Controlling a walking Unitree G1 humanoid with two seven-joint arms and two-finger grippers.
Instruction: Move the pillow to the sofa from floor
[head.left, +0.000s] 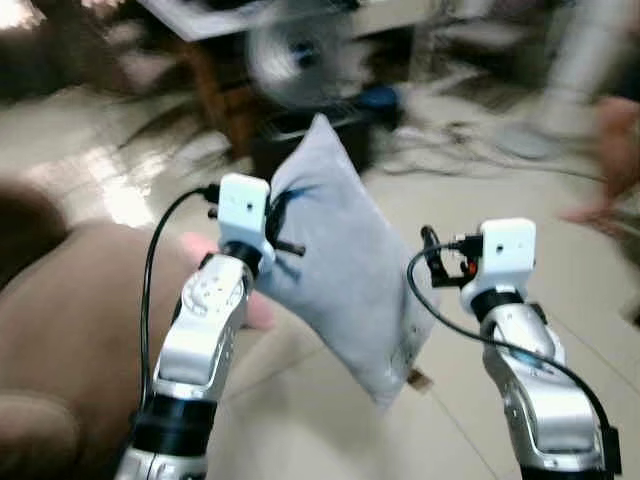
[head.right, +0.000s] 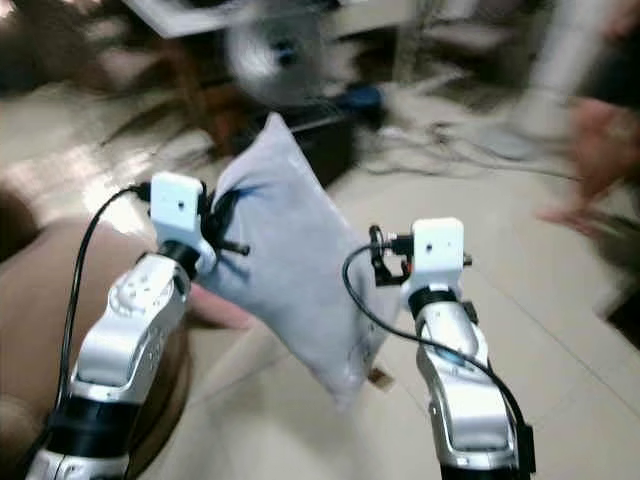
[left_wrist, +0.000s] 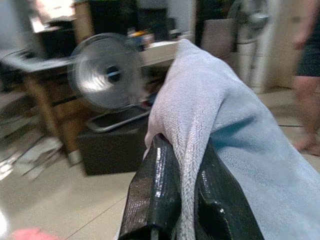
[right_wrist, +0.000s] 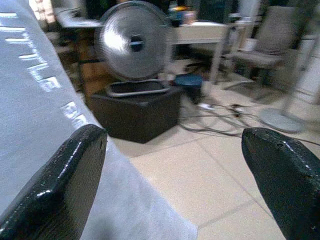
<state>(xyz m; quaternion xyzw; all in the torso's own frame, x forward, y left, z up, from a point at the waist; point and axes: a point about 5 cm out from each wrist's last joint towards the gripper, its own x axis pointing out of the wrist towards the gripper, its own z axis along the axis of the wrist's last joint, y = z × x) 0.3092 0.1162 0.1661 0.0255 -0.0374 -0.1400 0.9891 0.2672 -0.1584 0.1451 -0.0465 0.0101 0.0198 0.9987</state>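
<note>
left eye view has the grey pillow (head.left: 345, 250) up off the floor, hanging slantwise in the air between the two silver arms, one corner up at about 12 o'clock and the lower corner with its small tag down toward 5 o'clock. the left gripper (left_wrist: 180, 200) is pinched tight on a fold of the pillow's edge, both black fingers pressed against the cloth with no gap to speak of. the right gripper (right_wrist: 175, 175) stands wide open just beside the pillow's other face, one finger (right_wrist: 60, 180) looking to brush the fabric, holding nothing.

so the pick-up looks done and the carry is on. what's left, to my eye, is swinging the pillow over and letting go on the brown sofa (head.left: 70, 330), whose cushion sits at 8 o'clock, just under the left arm. the pillow is not on it yet.

the floor (head.left: 560, 290) is pale glossy tile with glare patches. beyond the pillow at 12 o'clock a round fan (right_wrist: 132, 40) sits on a dark box (right_wrist: 137, 112), cables (right_wrist: 225, 120) trail across the tiles, desks behind. a person's leg (head.left: 615, 150) shows at 3 o'clock. everything is a bit smeared with motion.
</note>
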